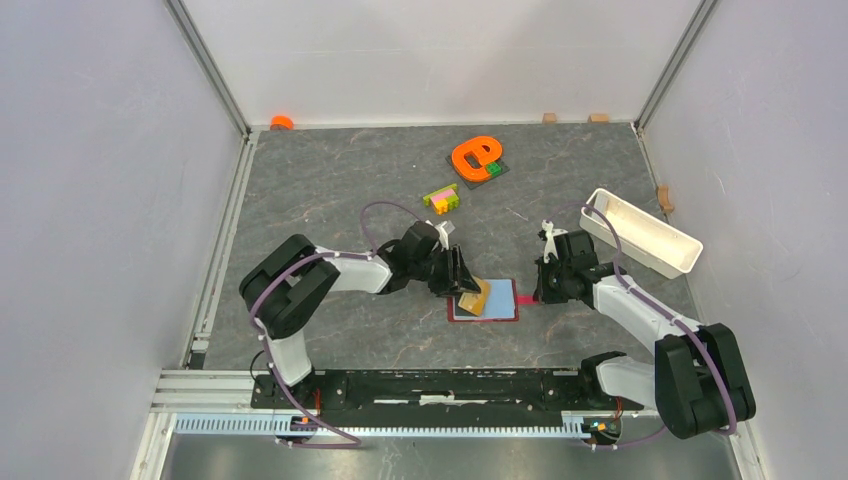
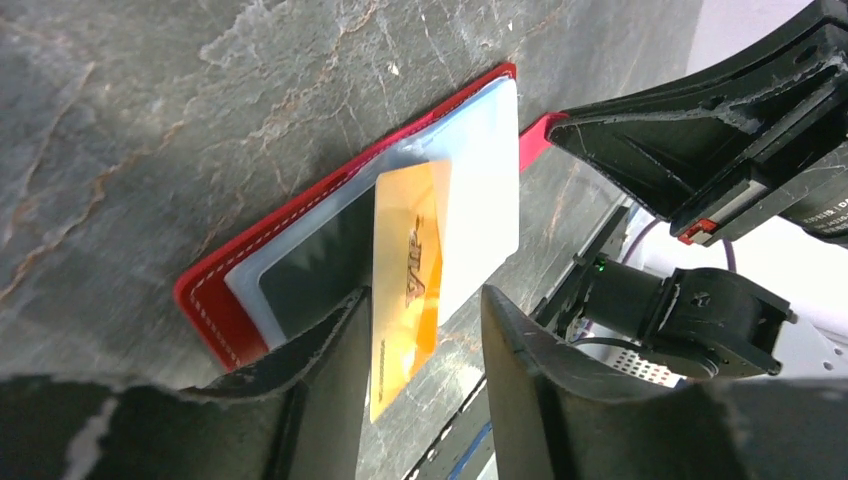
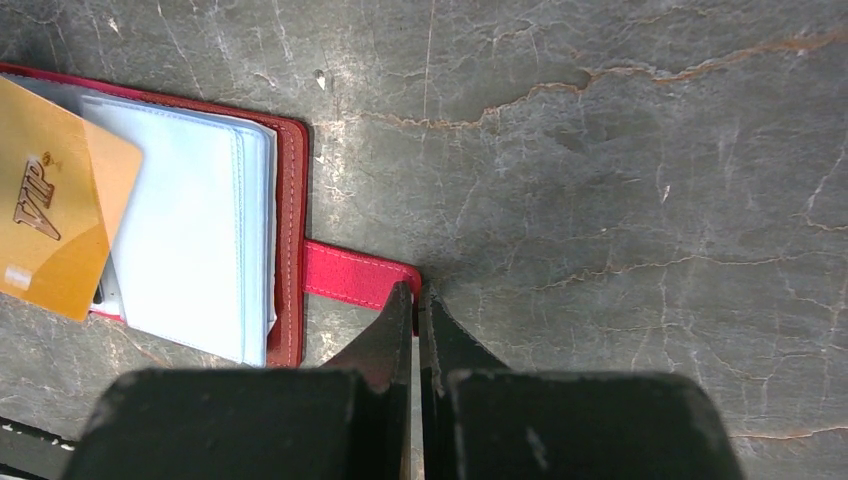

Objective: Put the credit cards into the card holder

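Left gripper (image 2: pixel 422 298) stands part open, jaws loose beside the gold credit card (image 2: pixel 410 240) - apparently letting it go onto the open card holder (image 2: pixel 210 300). At the card holder's three o'clock, right gripper (image 3: pixel 418 300), closed, grips the snap tab (image 3: pixel 350 275) - likely pinning it.

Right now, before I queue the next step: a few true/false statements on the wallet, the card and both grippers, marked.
1. The card holder lies open on the table. True.
2. The right gripper is wide open. False: it is shut, tips at the red snap tab.
3. The gold card sits between the open jaws of the left gripper. True.
4. The gold card lies in the white tray. False: it is at the card holder; the tray stands apart, far right.
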Controlling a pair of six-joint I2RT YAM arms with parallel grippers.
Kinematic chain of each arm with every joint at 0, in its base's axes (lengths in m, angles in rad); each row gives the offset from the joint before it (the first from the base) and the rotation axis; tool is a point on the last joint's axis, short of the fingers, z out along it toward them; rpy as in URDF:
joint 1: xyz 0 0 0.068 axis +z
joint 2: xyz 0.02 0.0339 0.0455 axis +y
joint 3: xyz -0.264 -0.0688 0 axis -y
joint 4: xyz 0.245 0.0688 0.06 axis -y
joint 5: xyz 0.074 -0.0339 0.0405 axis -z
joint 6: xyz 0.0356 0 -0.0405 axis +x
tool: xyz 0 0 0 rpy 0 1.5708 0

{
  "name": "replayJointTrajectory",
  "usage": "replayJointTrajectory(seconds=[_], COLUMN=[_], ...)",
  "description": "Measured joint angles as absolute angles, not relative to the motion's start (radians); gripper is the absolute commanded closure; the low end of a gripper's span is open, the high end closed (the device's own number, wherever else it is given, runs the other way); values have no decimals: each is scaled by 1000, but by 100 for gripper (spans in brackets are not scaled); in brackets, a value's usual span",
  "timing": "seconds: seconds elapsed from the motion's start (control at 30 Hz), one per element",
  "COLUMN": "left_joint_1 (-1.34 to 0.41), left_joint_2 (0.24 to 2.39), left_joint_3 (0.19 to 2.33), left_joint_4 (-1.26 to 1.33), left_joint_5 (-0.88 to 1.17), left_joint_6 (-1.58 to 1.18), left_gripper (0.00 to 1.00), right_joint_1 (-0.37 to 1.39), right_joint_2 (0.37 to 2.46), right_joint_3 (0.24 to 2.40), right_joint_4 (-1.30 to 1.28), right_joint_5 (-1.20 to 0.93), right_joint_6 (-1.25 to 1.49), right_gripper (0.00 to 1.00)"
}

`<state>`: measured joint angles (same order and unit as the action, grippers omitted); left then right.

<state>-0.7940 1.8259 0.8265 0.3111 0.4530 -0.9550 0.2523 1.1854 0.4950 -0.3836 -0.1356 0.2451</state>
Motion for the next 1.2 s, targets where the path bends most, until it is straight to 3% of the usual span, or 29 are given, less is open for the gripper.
replayJointTrajectory(seconds=[0.37,1.2], left_joint_1=[-803,-853], left_joint_2=[1766,1799], left_joint_3=[857,870], left_joint_4=[130,181], left_joint_5=[416,411], left_joint_6=[-871,-885], left_gripper=[46,46], right_joint_1=[252,252], right_joint_2=[1185,1185], right_joint_3=[495,495], right_joint_4=[-383,-383], right_joint_5=[-133,-134], right_joint_6=[245,241], right_gripper=[100,100])
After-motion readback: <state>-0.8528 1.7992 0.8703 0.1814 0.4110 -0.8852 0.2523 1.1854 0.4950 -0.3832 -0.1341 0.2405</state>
